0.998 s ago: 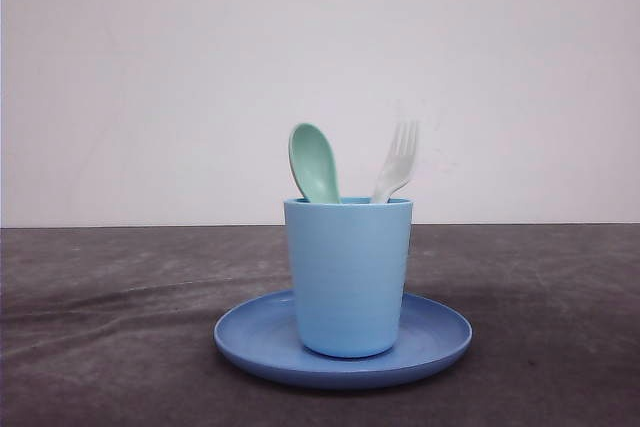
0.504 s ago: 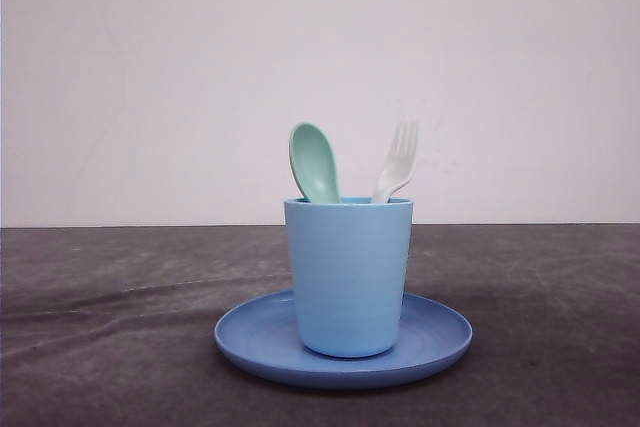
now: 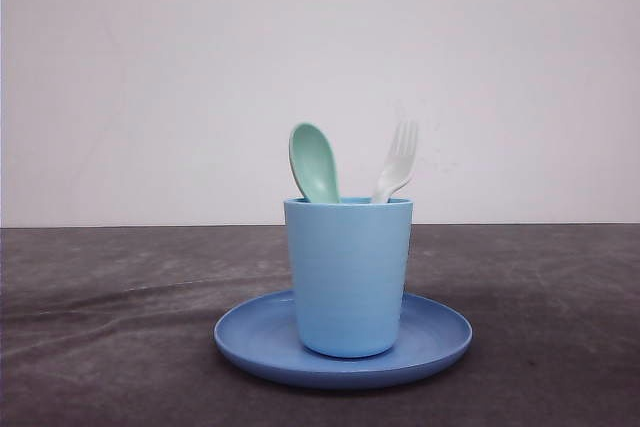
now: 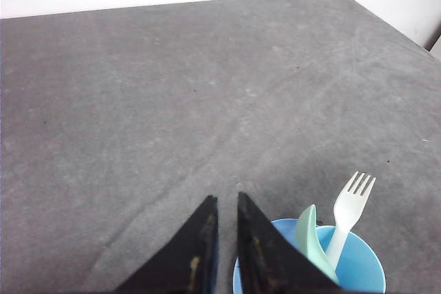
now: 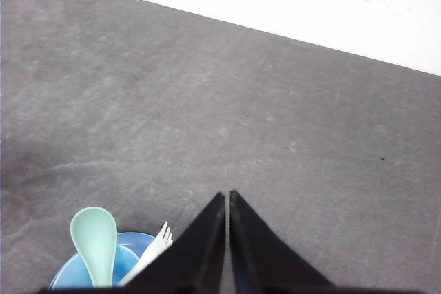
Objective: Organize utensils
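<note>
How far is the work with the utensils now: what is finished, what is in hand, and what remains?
Finished, it seems: the spoon and the fork both stand in the cup, which sits on the plate. In hand: nothing; the left gripper and right gripper are nearly shut and hold nothing, above the table. Left: no loose utensil is visible, so probably nothing.

We find no readable text, labels, brands or numbers on the cup (image 3: 348, 277), plate (image 3: 250, 337) or table (image 3: 100, 297).

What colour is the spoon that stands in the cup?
Pale mint green; the spoon shows best in the front view.
</note>
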{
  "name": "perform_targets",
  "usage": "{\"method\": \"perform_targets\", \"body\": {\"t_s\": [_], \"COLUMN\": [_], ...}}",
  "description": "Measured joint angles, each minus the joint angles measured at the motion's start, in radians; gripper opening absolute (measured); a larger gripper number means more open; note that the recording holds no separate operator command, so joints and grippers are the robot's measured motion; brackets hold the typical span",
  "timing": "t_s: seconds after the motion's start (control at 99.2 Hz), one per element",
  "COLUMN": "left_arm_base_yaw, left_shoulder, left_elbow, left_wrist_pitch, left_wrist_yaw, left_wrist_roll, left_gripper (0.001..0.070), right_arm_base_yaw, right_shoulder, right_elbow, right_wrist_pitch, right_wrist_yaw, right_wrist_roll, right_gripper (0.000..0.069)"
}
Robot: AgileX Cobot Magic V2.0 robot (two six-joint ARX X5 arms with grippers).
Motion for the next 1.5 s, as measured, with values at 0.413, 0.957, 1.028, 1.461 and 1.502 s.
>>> {"method": "perform_targets", "body": {"t_s": [0.413, 0.957, 1.028, 1.461, 1.502], "left_arm_base_yaw": [0.030, 0.564, 0.609, 0.707, 0.708], "left_shoulder": [-0.006, -0.261, -0.342, -0.723, -0.743], "left_elbow": [0.000, -0.301, -0.396, -0.799, -0.812], "left_wrist_pitch": [-0.001, 0.143, 0.199, 0.225, 0.215], "left_wrist_yaw": [-0.035, 0.043, 0.044, 0.069, 0.072], "left_wrist_roll": [0.124, 0.184, 0.184, 0.185, 0.185], "left_gripper": [0.0025, 0.0025, 0.0025, 0.0025, 0.0025], "right_arm_base_yaw": [0.000, 0.000, 0.000, 0.000, 0.000], "right_shoulder": [0.000, 0.000, 0.000, 0.000, -0.001], "right_elbow": [0.000, 0.000, 0.000, 0.000, 0.000], "right_wrist_pitch": [0.000, 0.000, 0.000, 0.000, 0.000], "right_wrist_yaw": [0.000, 0.000, 0.000, 0.000, 0.000], "right_wrist_roll": [0.000, 0.000, 0.000, 0.000, 0.000], "right_gripper": [0.0008, 0.0008, 0.0008, 0.0008, 0.0008]}}
